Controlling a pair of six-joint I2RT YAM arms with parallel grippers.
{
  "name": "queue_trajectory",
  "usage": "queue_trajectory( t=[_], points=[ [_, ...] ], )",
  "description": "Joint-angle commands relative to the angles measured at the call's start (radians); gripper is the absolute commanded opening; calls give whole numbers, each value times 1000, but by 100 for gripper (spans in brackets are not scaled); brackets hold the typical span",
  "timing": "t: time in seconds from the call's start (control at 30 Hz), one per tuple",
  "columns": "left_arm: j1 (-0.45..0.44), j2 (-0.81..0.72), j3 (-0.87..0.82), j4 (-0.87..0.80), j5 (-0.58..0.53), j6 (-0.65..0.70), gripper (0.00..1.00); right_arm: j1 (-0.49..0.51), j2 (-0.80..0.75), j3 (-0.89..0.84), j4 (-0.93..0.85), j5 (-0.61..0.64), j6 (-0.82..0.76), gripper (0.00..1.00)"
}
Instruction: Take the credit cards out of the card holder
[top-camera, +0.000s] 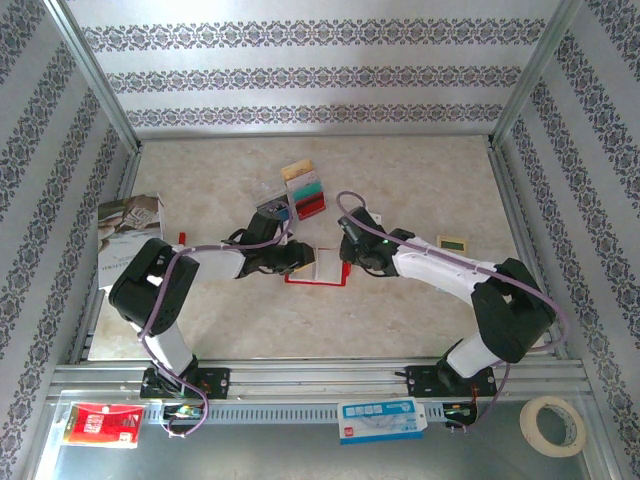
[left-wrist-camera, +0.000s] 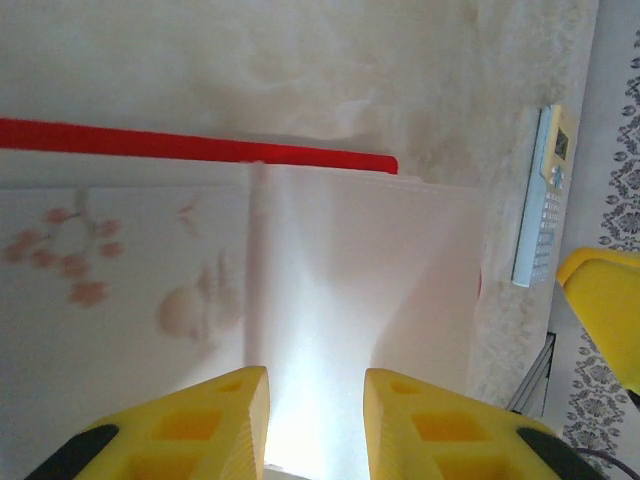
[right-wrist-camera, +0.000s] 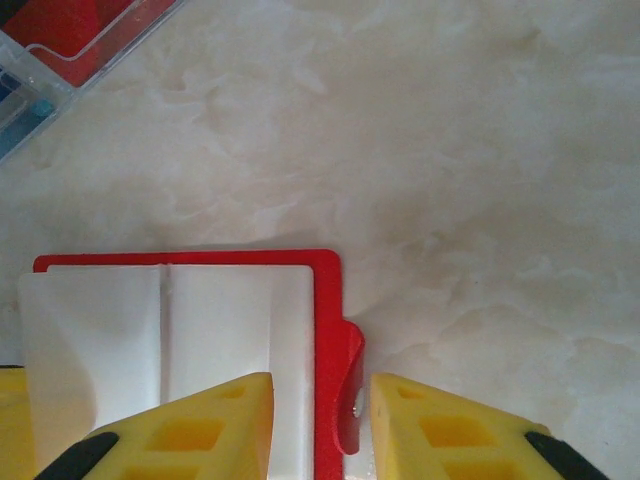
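Card holder (top-camera: 320, 268) (spread open) on marbled tabletop (top-camera: 420, 190)

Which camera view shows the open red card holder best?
Right wrist: the small red bifold card holder shows its red border, side tab and pale pockets sharply. Left wrist shows mostly its washed-out pale inside; top external shows it small.

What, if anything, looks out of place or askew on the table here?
Nothing looks spilled or damaged. One oddity: a small pale flat item lies alone to the right of the open card holder, well apart from the credit cards, which sit overlapped in a tilted row beyond it.
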Motion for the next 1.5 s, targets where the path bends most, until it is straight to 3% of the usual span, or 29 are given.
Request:
queue_trajectory(
  t=[0.0,0.23,0.43,0.7,0.83,1.17,1.47],
  points=[
    [-38,46,48,32,1,-4,30,-16,-40,-20,22,14,21,32],
    [-60,116,102,-50,-10,51,31,-23,-47,-40,35,-4,25,38],
    [-51,21,113,-103,-33,95,32,-24,-53,-40,69,-40,9,39],
    [64,-125,21,-117,-118,102,29,-4,21,-8,171,-184,-23,37],
    [104,-125,-13,-120,-102,98,25,23,117,51,166,-252,-9,34],
    [100,-33,15,-126,-70,107,16,14,232,58,300,-423,78,20],
    [92,-24,15,-175,-118,139,14,5,251,41,326,-426,101,20]
  ],
)
